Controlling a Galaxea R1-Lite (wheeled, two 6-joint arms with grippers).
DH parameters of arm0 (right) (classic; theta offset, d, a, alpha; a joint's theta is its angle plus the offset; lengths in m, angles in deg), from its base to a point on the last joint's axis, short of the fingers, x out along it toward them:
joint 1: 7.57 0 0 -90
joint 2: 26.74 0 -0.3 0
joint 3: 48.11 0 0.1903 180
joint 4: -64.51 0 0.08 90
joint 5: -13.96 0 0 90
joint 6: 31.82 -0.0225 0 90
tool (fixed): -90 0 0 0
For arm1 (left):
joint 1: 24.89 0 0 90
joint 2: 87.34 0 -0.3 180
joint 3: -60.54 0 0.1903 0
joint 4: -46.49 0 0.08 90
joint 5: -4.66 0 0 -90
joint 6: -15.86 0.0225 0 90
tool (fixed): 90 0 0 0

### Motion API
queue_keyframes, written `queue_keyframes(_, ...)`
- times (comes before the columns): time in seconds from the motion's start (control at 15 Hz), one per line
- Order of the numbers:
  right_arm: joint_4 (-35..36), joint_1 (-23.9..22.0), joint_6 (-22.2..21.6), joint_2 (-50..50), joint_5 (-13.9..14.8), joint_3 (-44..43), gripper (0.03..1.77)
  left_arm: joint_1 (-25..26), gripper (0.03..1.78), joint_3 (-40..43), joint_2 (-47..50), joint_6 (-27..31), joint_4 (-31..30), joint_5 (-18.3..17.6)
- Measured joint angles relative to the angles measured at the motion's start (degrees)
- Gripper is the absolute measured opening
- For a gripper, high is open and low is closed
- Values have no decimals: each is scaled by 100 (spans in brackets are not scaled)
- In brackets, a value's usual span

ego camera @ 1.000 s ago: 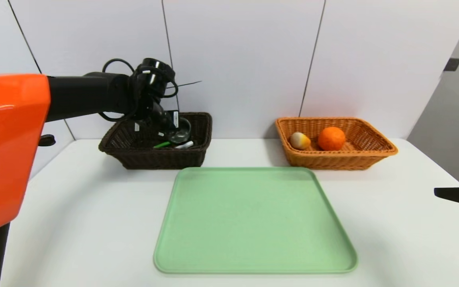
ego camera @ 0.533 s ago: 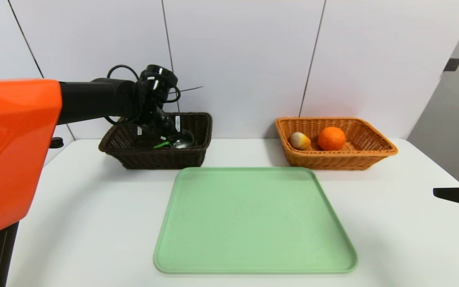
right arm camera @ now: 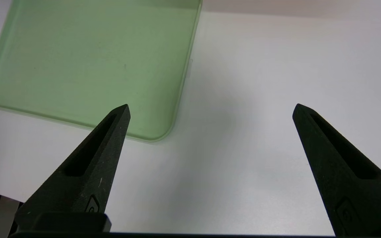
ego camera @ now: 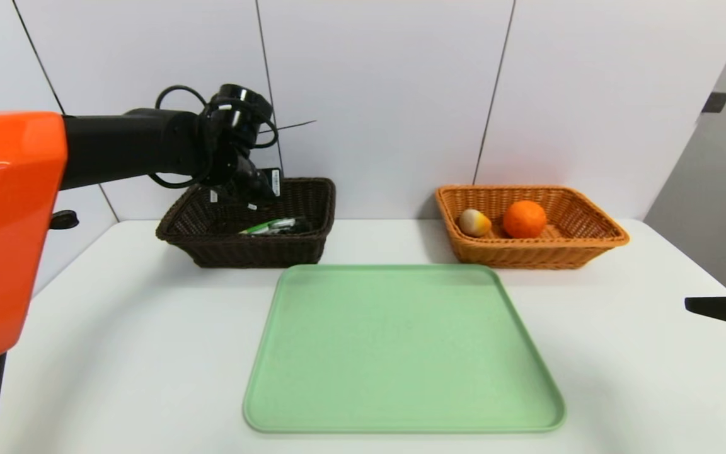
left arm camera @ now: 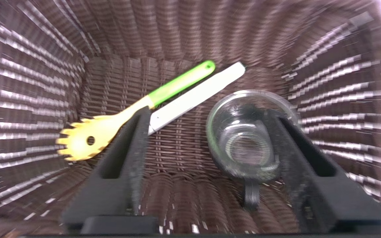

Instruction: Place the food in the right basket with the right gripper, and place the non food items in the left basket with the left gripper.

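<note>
We find the left gripper above the dark basket, its fingers parted and gripping nothing. In the left wrist view one fingertip overlaps the clear glass bowl; we cannot tell whether the two touch.

Taking the green tray as our landmark, we place the dark basket beyond the tray's far left corner. We count three items inside it: the glass bowl, which has a short dark handle; a pasta fork with a yellow toothed head and a green grip; and a white, flat-sided item, long and narrow. The white item lies alongside the fork's grip, and the bowl sits near the white item, on the side away from the fork.

Beyond the tray's far right corner we record the orange-brown basket. It contains two items: a round orange and, to its left, a smaller pale and yellow piece of food. We note a gap between them.

The tray itself lies flat on the white table, in front of both baskets, and we see nothing on it. To the right of the tray we note the right gripper, parked over the table with its fingers wide apart and nothing between them.
</note>
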State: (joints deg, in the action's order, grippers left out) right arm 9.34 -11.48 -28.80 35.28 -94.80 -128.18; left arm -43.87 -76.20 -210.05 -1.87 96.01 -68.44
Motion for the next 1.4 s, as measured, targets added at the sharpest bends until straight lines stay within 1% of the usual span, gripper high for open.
queue_keyframes(0.13,15,1,0,-2,-2,0,170,7,136,0,284,10,59,7)
queue_keyframes(0.27,130,1,-9,-17,-9,0,170,10,144,6,607,1,282,7)
queue_keyframes(0.4,163,4,-9,-48,-50,-18,170,7,149,20,986,-40,657,5)
queue_keyframes(0.53,240,4,2,-57,-171,-38,170,-1,154,72,1412,-140,1079,7)
queue_keyframes(0.8,312,216,37,-90,-166,-7,170,-17,161,255,2210,-567,1985,0)
queue_keyframes(0.87,297,276,155,-138,-160,6,170,-17,162,445,2426,-663,2122,2)
queue_keyframes(1.0,267,317,458,-319,-152,98,170,-23,164,1128,2916,-777,2216,5)
queue_keyframes(1.13,215,325,774,-590,-144,256,170,-56,166,2153,3565,-834,2219,16)
queue_keyframes(1.4,77,329,940,-1323,-116,585,170,-174,167,4091,5115,-859,1908,57)
